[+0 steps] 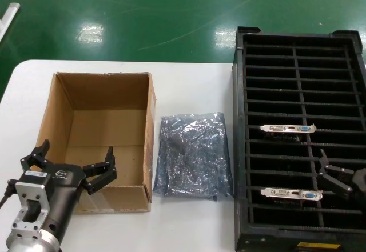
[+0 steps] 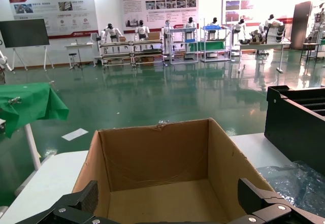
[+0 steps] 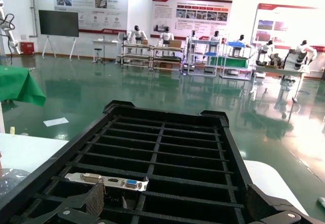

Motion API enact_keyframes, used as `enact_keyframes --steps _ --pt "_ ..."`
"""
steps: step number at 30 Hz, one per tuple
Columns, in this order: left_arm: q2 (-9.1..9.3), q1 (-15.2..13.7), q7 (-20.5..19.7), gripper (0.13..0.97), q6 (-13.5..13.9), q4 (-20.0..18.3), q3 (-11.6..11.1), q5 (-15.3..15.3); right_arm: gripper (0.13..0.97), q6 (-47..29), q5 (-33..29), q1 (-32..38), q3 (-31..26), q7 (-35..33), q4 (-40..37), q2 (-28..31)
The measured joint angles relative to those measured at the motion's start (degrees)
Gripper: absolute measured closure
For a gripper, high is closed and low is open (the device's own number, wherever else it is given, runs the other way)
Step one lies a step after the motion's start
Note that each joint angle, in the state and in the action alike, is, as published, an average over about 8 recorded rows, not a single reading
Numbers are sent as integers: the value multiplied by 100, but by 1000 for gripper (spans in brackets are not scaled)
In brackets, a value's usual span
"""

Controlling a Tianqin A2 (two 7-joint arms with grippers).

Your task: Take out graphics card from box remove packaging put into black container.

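Note:
The brown cardboard box (image 1: 97,100) stands open at the left of the white table, and its inside (image 2: 167,196) shows nothing. My left gripper (image 1: 76,155) hangs open over the box's near end, its fingers (image 2: 84,201) spread wide and holding nothing. Crinkly silver-grey packaging (image 1: 191,155) lies flat between the box and the black container (image 1: 243,149). Two graphics cards stand in the container's slots, one (image 1: 289,128) farther back and one (image 1: 291,193) nearer. My right gripper (image 1: 330,171) is open and empty above the container's right column, between the cards; one bracket (image 3: 109,181) shows near its fingers (image 3: 94,201).
The table's far edge runs just behind the box, with green floor beyond it. The container (image 2: 299,127) stands taller than the packaging (image 2: 294,181) beside it. Bare white table lies in front of the box and the packaging.

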Motion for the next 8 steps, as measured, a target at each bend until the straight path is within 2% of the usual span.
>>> enact_keyframes --steps 8 --pt "0 0 0 132 0 0 0 0 129 0 0 0 0 0 0 0"
